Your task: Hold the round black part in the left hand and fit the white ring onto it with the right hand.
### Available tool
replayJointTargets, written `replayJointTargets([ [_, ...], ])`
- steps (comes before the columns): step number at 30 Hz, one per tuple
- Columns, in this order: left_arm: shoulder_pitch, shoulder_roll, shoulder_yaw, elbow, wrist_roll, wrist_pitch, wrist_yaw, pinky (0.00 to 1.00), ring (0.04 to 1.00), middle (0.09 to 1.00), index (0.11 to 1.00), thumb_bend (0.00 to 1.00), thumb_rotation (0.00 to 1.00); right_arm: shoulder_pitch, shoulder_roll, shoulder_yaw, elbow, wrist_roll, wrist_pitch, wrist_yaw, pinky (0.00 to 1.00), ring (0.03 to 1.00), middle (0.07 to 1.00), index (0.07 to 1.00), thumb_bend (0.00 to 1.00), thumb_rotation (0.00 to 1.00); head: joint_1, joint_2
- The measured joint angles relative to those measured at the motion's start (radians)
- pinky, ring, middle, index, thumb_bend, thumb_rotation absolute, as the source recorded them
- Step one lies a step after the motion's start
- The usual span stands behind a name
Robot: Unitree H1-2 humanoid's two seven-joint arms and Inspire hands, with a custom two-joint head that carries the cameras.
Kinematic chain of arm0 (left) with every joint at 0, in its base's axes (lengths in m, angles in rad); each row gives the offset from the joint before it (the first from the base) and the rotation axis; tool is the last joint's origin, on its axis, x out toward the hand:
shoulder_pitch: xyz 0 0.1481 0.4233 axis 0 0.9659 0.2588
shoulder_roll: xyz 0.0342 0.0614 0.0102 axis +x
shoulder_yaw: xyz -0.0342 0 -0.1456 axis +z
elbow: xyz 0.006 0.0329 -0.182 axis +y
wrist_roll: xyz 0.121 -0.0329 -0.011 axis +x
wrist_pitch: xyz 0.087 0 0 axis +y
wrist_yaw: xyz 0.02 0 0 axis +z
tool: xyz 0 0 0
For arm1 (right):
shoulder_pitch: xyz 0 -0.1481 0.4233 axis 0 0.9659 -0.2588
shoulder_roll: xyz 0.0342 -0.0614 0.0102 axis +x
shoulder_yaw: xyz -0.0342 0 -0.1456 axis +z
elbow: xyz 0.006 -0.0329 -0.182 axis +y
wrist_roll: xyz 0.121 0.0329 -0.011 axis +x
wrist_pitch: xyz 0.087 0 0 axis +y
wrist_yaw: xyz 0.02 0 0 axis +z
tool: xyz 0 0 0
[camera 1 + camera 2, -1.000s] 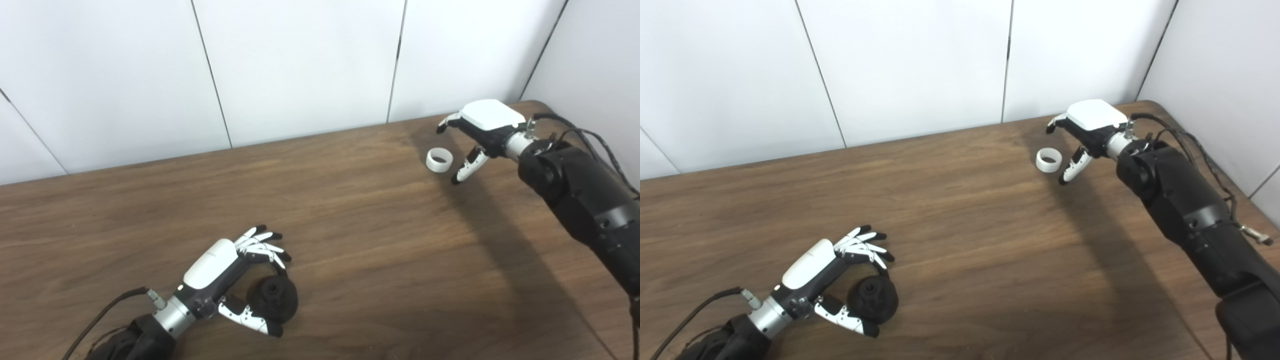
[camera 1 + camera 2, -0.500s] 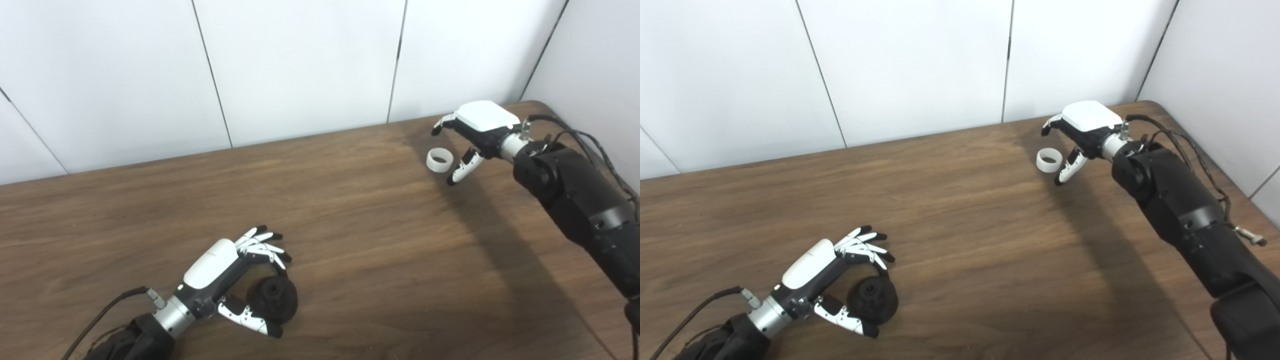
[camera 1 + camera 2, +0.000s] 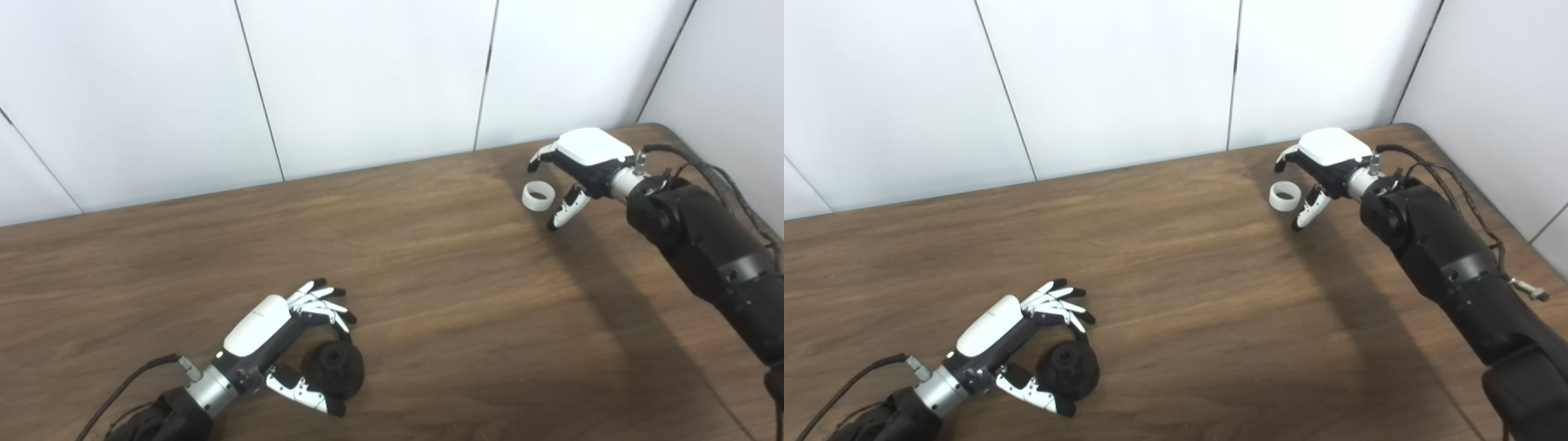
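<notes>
White wall panels (image 3: 367, 79) with dark vertical seams back a brown wood-grain table (image 3: 429, 294) that fills the lower frame. Both arms are cut off at the bottom edge. At lower left, the left hand (image 3: 269, 334) has its fingers (image 3: 318, 300) fanned apart above the round black part (image 3: 335, 369) and its thumb curved beneath it; the part is held between them. The part is matte and dome-like, with a small hub at its top; its near side is partly masked by the thumb. At upper right, the right hand (image 3: 579, 168), with a smooth white back plate, hovers spread just right of the white ring (image 3: 538, 196). The ring is a short, plain band lying flat with its opening up, apart from the fingers. Most of that hand's fingers are hidden under the back plate. Compared with a second ago, the right hand has drawn slightly closer to the ring — the ring and black part are unmoved.
</notes>
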Motion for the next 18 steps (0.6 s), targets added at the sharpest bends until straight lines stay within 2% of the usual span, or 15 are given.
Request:
replayJointTargets([
  [4, 0.005, 0.0, 0.011, -0.007, -0.011, 0.0, -0.023, 1.0, 0.909, 0.719, 0.482, 0.52, 0.06, 0.005, 0.0, 0.001, 0.0, 0.004, 0.0, 0.0, 0.85, 0.9, 0.859, 0.765, 0.83, 0.24, 0.002, 0.0],
  [18, 0.037, 0.0, 0.04, -0.034, -0.01, 0.001, -0.041, 1.0, 0.909, 0.717, 0.482, 0.52, 0.06, 0.004, 0.003, 0.007, 0.007, 0.009, -0.001, 0.002, 0.85, 0.904, 0.866, 0.772, 0.82, 0.25, 0.005, 0.0],
])
